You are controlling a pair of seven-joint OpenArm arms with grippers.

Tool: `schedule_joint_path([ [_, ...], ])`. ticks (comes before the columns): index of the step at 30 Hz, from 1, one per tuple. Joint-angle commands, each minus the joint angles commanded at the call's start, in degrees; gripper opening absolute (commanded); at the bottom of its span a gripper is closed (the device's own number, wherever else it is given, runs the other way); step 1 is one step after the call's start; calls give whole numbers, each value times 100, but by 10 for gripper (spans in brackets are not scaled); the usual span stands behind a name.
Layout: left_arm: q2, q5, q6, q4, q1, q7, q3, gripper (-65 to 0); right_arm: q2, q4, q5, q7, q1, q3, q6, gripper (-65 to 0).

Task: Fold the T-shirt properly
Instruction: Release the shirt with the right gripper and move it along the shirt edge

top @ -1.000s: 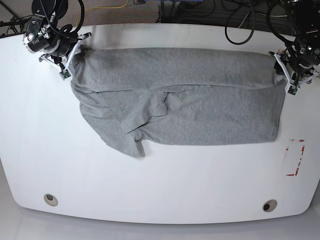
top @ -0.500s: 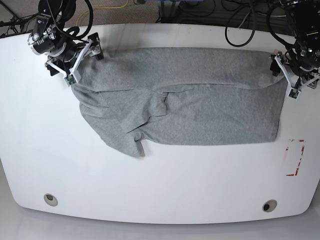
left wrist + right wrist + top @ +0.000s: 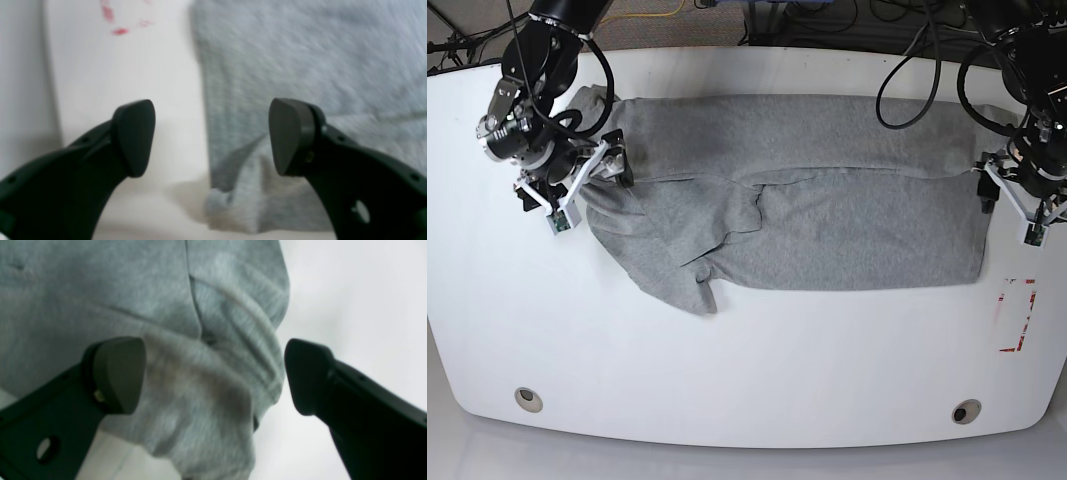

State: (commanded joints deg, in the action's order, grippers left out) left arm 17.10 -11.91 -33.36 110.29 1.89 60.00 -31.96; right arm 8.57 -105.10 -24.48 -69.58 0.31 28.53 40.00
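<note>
Heather-grey T-shirt (image 3: 797, 190) spread across the far half of the white table (image 3: 747, 370), top band folded over, one sleeve bunched toward 7 o'clock. Left gripper (image 3: 211, 136) at the shirt's 3 o'clock edge, jaws apart, straddling the hem with nothing held. Right gripper (image 3: 213, 373) at the 9 o'clock end, jaws apart around a rumpled fabric lump, not clamped. Probably best: lower both, pinch every layer at matching corners, lift evenly, carry toward 6 o'clock. Red marks (image 3: 1017, 315) on the table at 4 o'clock.
</note>
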Motion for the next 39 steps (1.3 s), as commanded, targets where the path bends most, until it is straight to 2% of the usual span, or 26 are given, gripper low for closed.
schedule_joint_path([
  [5,9,0,0,-53,-193,0,-35,-153,18,633,352,185,554,-35,0,-16],
  [14,9,0,0,-62,-308,0,-26,-153,62,2136,1204,985,1477,-44,0,-16],
  [20,9,0,0,-70,-290,-9,-18,-153,193,2936,1451,1538,1767,-62,0,-16],
  [23,9,0,0,-70,-273,-9,-26,-153,246,3226,1547,1644,1811,-62,0,-16],
  [31,35,0,0,-404,-308,-18,-35,-153,220,3376,1556,1749,1749,-97,0,-16],
  [39,53,-9,0,-818,-519,-18,-26,-150,79,3385,1556,1943,1556,-492,0,-29],
])
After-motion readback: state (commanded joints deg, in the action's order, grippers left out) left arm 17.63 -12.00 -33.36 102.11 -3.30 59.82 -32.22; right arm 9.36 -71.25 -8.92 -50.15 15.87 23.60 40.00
